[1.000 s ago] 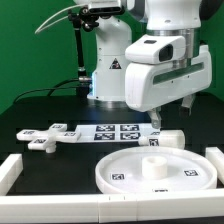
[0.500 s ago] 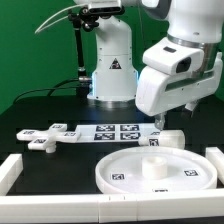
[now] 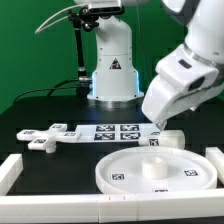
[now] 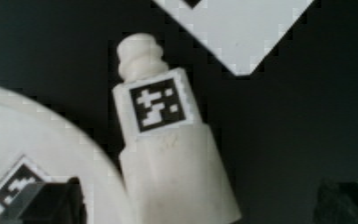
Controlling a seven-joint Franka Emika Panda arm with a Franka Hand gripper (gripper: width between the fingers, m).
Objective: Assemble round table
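Black table [image 3: 60, 160], white arm [image 3: 185, 80] leaning in from the exterior view's right, wrist tilted down toward the tabletop.

Round disc [image 3: 103, 172] lies flat at the front of the table, rim up, with a short raised hub in the middle and square tags on its floor. In the wrist view its curved edge [image 4: 12, 130] shows just beside the leg.

Marker board [image 3: 112, 130] lies flat behind the disc, mid-table. One corner of it [image 4: 238, 25] shows in the wrist view.

White border blocks [image 3: 10, 170] run along the front and both sides of the table.

Cross-shaped base [image 3: 48, 137] lies flat at the exterior view's left, touching or nearly touching the marker board's end, well apart from the disc.

Leg [image 3: 168, 138] lies on its side on the table, between the marker board and the disc, at the exterior view's right. In the wrist view the leg [image 4: 158, 140] shows one square tag facing the camera and a ribbed stub at its far end.

Gripper [image 3: 157, 122] hangs low just above the leg. In the wrist view the gripper [image 4: 197, 198] straddles the leg: dark fingers [image 4: 48, 200] spread wide to either side, released, gripping nothing. Can't tell if either finger touches the leg.
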